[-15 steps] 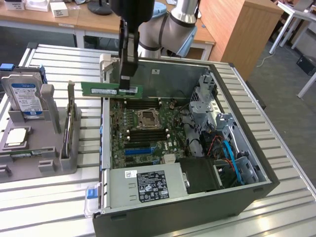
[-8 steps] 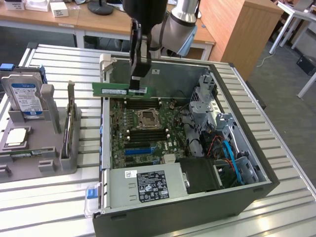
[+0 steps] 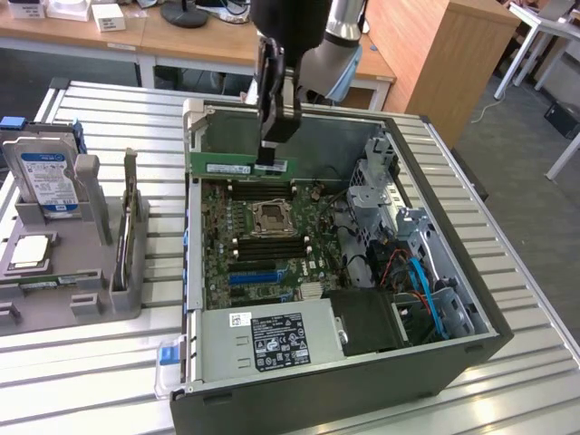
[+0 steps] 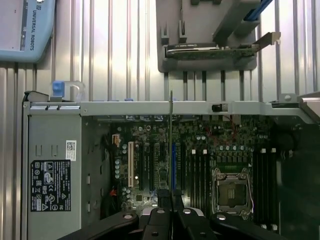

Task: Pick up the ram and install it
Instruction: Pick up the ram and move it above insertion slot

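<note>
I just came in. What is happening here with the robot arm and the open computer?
The robot arm is installing memory in an open computer case. Its gripper is shut on the ram, a long green stick, and holds it on edge above the motherboard, near the far wall of the case. The ram is not yet seated in a slot.

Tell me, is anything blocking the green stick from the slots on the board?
Nothing visible is. The gripper holds the ram in the air over the open case. The black memory slots on the motherboard below lie uncovered, with no cable or part seen across them.
</note>
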`<state>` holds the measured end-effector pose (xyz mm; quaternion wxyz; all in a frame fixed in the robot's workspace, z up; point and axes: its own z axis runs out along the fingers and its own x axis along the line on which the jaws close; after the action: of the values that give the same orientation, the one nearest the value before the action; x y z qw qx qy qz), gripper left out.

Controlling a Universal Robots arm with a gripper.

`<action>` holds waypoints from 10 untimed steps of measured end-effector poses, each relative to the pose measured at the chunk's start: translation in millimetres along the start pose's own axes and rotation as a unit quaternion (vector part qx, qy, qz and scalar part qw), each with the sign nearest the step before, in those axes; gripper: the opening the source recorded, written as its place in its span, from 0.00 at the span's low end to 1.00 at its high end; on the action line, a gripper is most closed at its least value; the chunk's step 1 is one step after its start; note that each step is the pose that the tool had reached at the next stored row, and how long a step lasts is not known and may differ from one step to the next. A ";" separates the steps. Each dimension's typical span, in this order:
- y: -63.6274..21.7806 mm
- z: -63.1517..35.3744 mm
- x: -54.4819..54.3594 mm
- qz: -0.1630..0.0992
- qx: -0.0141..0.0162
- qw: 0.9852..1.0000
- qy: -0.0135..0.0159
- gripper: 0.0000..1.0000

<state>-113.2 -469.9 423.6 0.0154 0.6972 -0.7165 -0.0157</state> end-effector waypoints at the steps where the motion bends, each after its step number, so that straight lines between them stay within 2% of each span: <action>1: -2.8 -0.1 -0.1 0.000 0.000 1.000 0.000 0.12; 10: -25.9 -1.1 -0.7 0.000 0.000 1.000 0.000 0.12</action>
<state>-87.3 -469.9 423.6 0.0154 0.6976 -0.7162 -0.0157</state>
